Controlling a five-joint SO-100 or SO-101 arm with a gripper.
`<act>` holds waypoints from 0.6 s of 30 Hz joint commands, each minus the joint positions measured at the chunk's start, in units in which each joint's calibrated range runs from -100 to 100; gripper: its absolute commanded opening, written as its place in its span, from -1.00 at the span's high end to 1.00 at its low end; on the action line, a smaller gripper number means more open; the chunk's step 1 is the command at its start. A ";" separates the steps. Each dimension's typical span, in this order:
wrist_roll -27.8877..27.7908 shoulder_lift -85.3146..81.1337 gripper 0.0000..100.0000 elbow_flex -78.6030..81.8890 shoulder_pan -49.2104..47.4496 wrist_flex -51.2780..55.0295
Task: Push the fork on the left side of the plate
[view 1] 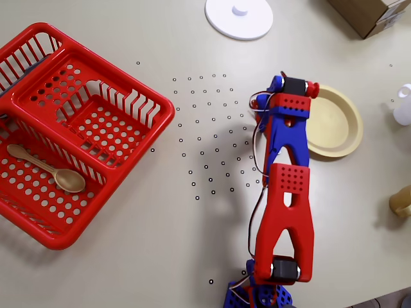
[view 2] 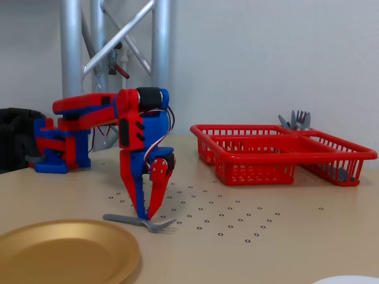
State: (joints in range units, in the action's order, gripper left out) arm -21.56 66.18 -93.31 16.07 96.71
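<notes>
The small grey fork (view 2: pixel 140 221) lies flat on the table just beyond the pale-yellow plate (view 2: pixel 65 253), tines pointing right in the fixed view. My red-and-blue gripper (view 2: pixel 144 215) points straight down, fingers together in a narrow wedge, with its tips resting at the fork's handle and nothing held between them. In the overhead view the arm's wrist (view 1: pixel 287 102) overlaps the left rim of the plate (view 1: pixel 334 122) and hides both the fork and the fingertips.
A red two-compartment basket (view 1: pixel 77 128) fills the left of the overhead view, with a wooden spoon (view 1: pixel 48 169) in it. A white disc with a knob (view 1: pixel 239 17) lies at the top. A cardboard box (view 1: pixel 372 13), white bottle (view 1: pixel 403 106) and tan object (view 1: pixel 401 202) stand at the right.
</notes>
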 commanded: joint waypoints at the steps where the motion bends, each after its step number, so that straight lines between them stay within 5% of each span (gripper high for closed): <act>1: -0.88 -1.68 1.00 -2.61 2.38 -1.30; 18: -2.25 -3.45 1.00 -1.16 4.10 -3.48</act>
State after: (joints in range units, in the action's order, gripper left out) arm -23.47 66.18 -93.31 18.80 93.99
